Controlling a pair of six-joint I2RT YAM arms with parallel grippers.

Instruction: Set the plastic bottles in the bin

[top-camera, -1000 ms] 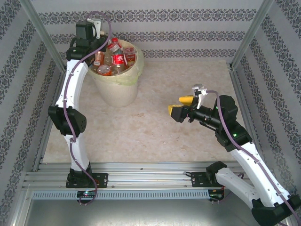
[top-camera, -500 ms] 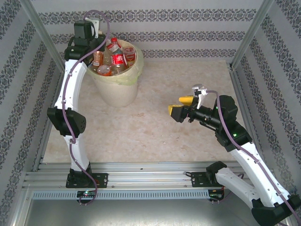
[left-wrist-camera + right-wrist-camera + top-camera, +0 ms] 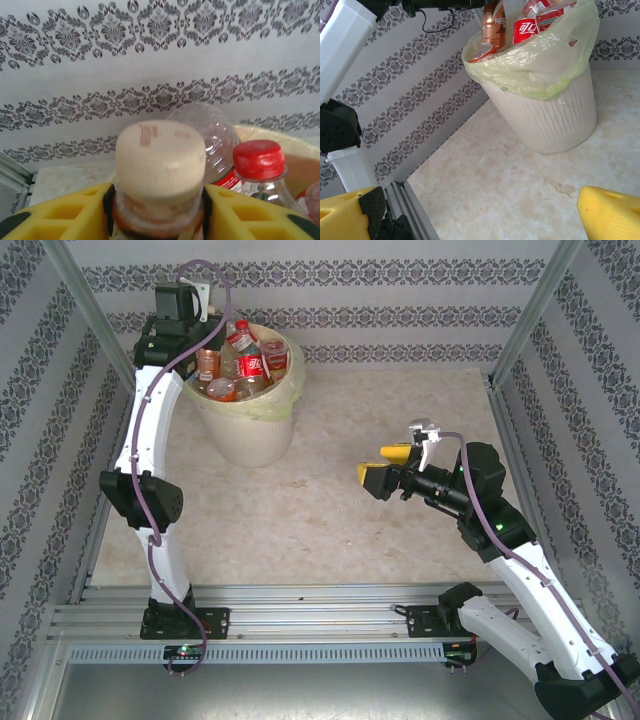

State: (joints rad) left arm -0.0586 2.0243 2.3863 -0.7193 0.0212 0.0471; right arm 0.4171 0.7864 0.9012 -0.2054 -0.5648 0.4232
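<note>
Top view: the plastic bottles (image 3: 243, 362) stand heaped in the cream bin (image 3: 245, 435) at the far left of the desk (image 3: 330, 520), their caps rising above the rim. The left end effector (image 3: 205, 348) hangs over the pile. The right end effector (image 3: 385, 468) hovers mid-desk, well apart from the bin, its yellow fingers spread and empty.

Left wrist: the left end effector (image 3: 157, 212) brackets the neck of a cream-capped bottle (image 3: 160, 157), one black pad on each side, just under the cap. Whether the pads press the neck or stand a hair off it cannot be told. Just beside it are a red-capped bottle (image 3: 259, 159) and the domed base of a clear one (image 3: 210, 130).

Right wrist: the right end effector (image 3: 477, 205) gapes wide over bare desk, holding nothing. The bin (image 3: 555, 120) stands ahead, its pale yellow bag (image 3: 540, 65) folded over the rim and red-labelled bottles (image 3: 525, 27) poking out.

These bottles look light, thin-walled and slick, so a squeeze on the body would likely dent it or let it slip. The stiff neck, with its collar under the cap, is probably the surest hold (the very spot bracketed here). The pile sits high, and a bottle let go on top could roll off.
</note>
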